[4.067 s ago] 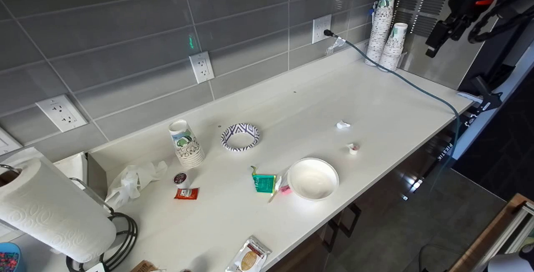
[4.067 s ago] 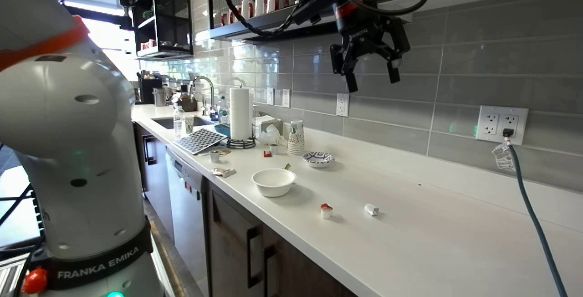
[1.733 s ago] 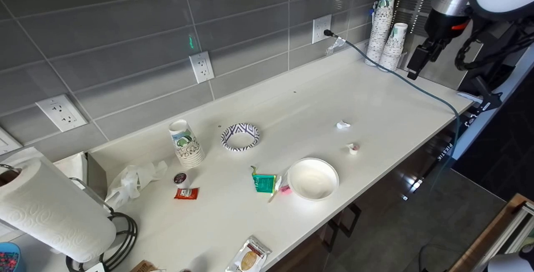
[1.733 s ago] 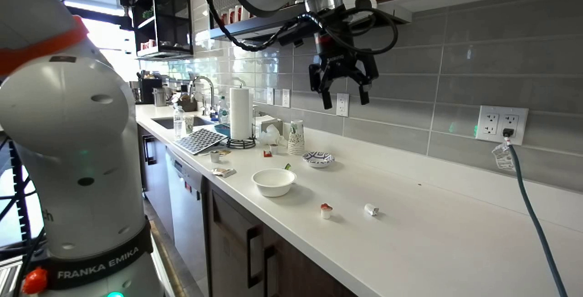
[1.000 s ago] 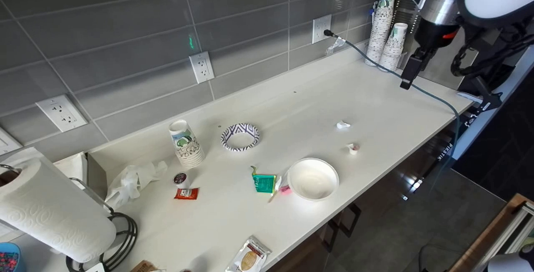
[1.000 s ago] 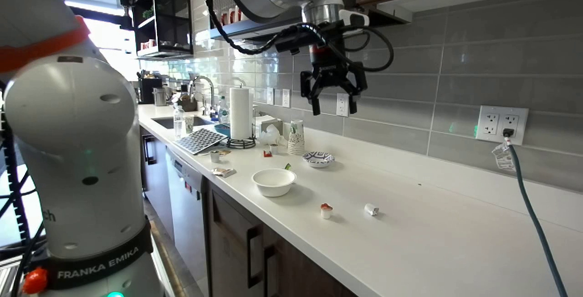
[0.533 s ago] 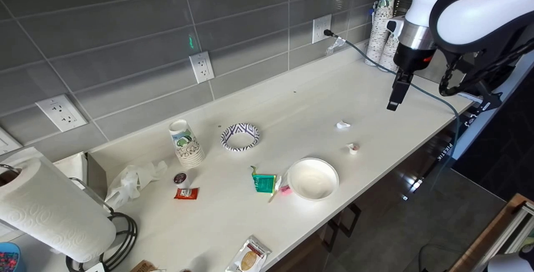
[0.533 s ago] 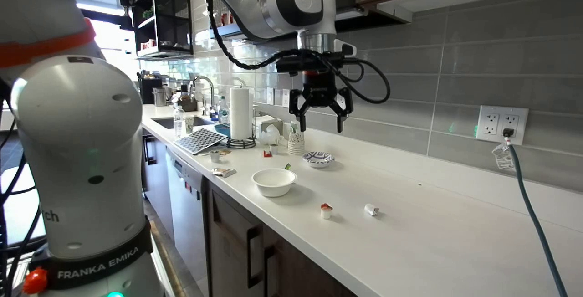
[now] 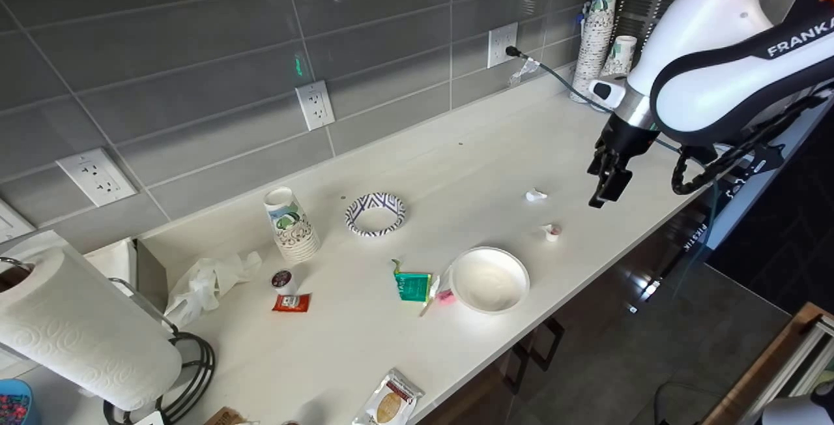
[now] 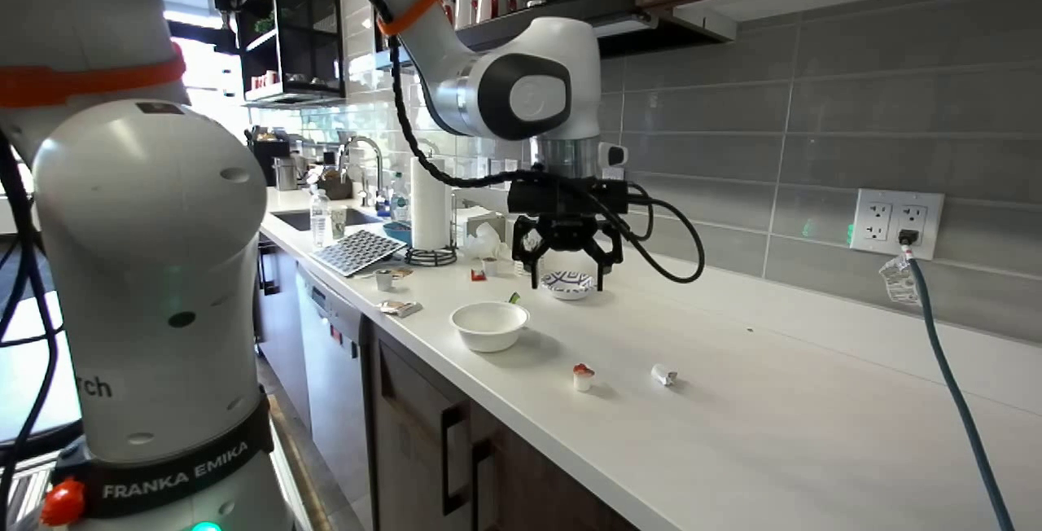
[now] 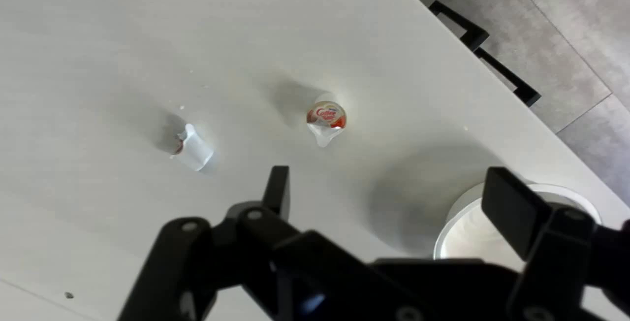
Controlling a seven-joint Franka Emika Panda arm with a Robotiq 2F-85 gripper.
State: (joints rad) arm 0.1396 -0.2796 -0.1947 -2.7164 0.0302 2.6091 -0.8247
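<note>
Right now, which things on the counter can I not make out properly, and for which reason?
Wrist view: part of the white bowl, hidden behind the fingers.
Wrist view: smaller print on the upright creamer cup, too small and blurred.
In an exterior view: bottom end of the silver packet, cut off by the picture's lower edge.
In an exterior view: part of the shorter cup stack, hidden behind the arm.

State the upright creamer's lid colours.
The lid is red and white with red lettering, clearest in the wrist view.
</note>
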